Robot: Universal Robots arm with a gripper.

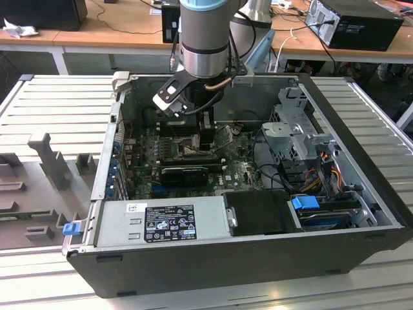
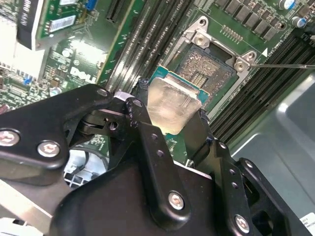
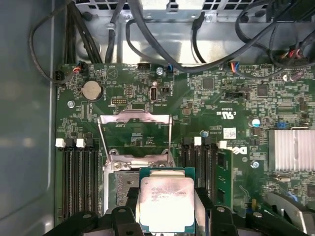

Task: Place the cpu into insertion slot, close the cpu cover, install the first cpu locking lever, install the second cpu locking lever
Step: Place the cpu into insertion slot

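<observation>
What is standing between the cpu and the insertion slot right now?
Nothing visible. The claw holds the cpu near the bare insertion slot, and the cpu cover is swung up, clear of it.

Both wrist cameras overlook cpu (image 2: 173, 107) (image 3: 167, 204) closely.

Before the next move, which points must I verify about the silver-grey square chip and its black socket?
1. Black gripper shut on the small silver-grey square cpu: ok.
2. Square black insertion slot with silver rim empty: ok.
3. Thin silver hinged cpu cover raised off the slot: ok.
4. The cpu seated in the slot: not ok, held off it.
5. The cpu corners matched to the slot: cannot tell.
</observation>
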